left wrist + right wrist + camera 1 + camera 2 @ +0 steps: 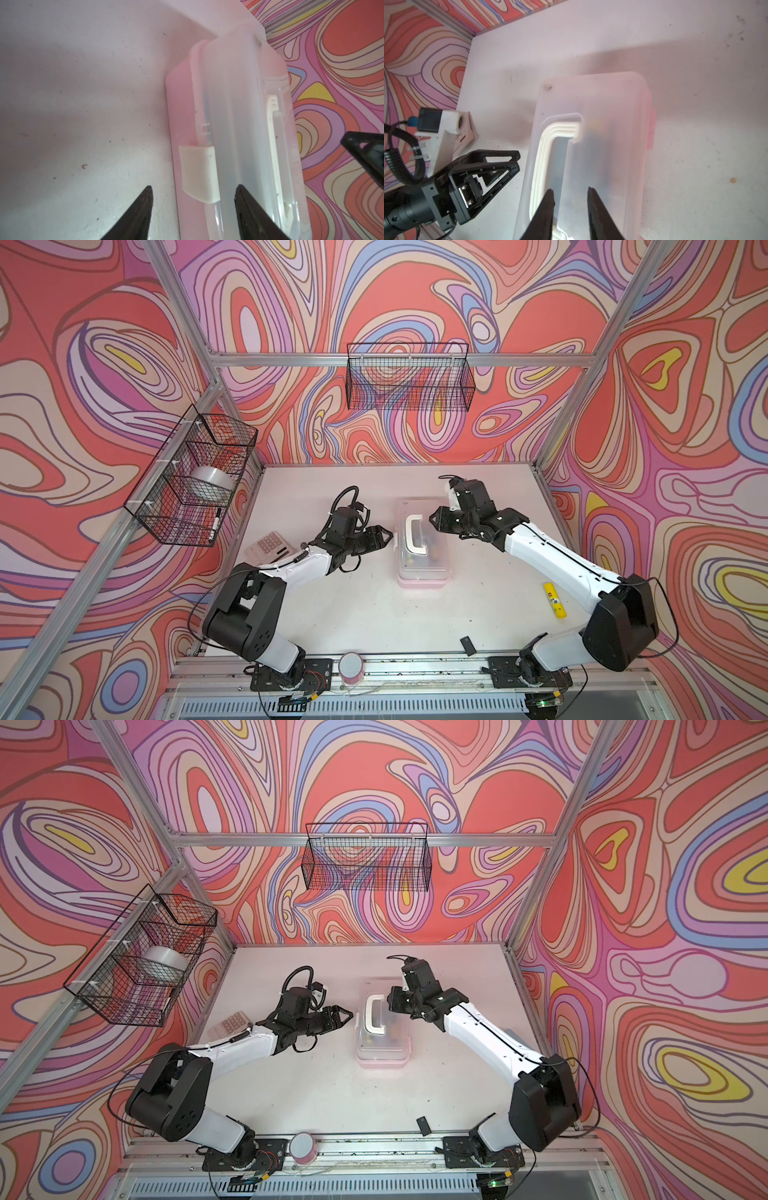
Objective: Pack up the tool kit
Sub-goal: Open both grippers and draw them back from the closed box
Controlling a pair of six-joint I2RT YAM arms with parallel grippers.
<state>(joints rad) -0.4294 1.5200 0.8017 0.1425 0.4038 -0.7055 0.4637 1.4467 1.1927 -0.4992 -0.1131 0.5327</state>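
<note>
A white flat tabletop (374, 614) is seen in both top views, with bare room left in front of and behind the small pink plastic box with a clear lid (424, 568). The box is set near the table's middle, well apart from every edge, and its lid is laid flat on the base. The left gripper (388, 536) is held just beside the box's left long edge, jaws spread and nothing pinched. The right gripper (434, 517) is poised over the lid, jaws parted by a narrow gap (contact with the lid cannot be told). A grey-buttoned calculator (268, 547) is partly hidden under the left arm near the left edge. A yellow glue stick (555, 599) is laid near the right edge. In the left wrist view the white latch (199, 172) is framed between the left fingertips.
</note>
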